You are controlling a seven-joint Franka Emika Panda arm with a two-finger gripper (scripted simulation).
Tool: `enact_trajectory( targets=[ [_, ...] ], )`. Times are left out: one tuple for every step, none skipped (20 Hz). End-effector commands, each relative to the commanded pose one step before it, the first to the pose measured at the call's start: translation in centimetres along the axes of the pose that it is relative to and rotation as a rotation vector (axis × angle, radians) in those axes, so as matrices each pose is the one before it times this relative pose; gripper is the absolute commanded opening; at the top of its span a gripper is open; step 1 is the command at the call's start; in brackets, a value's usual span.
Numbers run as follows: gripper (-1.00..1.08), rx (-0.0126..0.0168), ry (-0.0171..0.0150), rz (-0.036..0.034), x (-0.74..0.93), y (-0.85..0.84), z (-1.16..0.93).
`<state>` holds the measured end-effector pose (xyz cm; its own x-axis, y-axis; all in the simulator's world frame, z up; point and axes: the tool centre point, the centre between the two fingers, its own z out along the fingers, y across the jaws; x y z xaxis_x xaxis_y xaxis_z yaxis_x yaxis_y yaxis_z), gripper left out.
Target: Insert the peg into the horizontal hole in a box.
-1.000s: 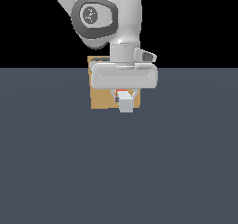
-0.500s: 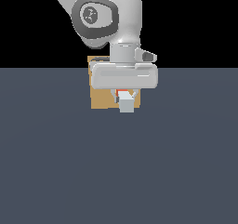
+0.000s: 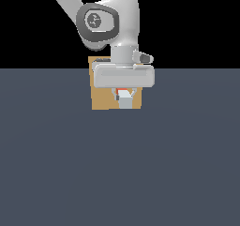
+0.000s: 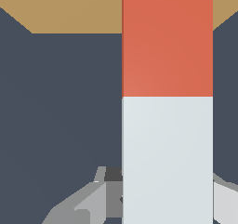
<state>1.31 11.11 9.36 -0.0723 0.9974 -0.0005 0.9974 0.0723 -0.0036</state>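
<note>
The arm hangs low in front of the box, its wide grey hand covering most of the tan face in the exterior view. The claw is clenched on the peg, one finger either side of it. In the exterior view only the peg's white end shows, facing the camera below the hand, with a sliver of orange just above it. The wrist view runs right along the bar: white half nearer the claw, orange half reaching out to the box, whose tan face fills the strip beyond the dark counter. The orange end overlaps that face, but the hole is hidden behind peg and hand, so I can't tell whether the tip is inside. The box sits well short of the counter's far edge.
</note>
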Motion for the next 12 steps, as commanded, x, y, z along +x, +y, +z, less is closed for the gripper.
enact_trajectory(
  targets=[
    [-1.0,-0.00382,0.00096,-0.00199,2.253,0.044,-0.195],
    [-1.0,-0.00068,0.0001,0.00003,1.008,-0.013,-0.04],
    [-1.0,0.0,0.0,0.0,0.952,-0.001,0.004],
    [-1.0,-0.00068,0.00009,0.00003,0.871,-0.001,-0.041],
    [-1.0,0.0,0.0,0.0,0.794,0.01,0.003],
    [-1.0,0.0,0.0,0.0,0.715,0.015,0.003],
    [-1.0,-0.00069,0.00005,0.00002,0.633,0.012,-0.042],
    [-1.0,0.0,0.0,0.0,0.553,0.02,0.002],
    [-1.0,0.0,0.0,0.0,0.47,0.021,0.002],
    [-1.0,0.0,0.0,0.0,0.386,0.02,0.002],
    [-1.0,0.0,0.0,0.0,0.302,0.018,0.001],
    [-1.0,0.0,0.0,0.0,0.216,0.014,0.001]
  ],
)
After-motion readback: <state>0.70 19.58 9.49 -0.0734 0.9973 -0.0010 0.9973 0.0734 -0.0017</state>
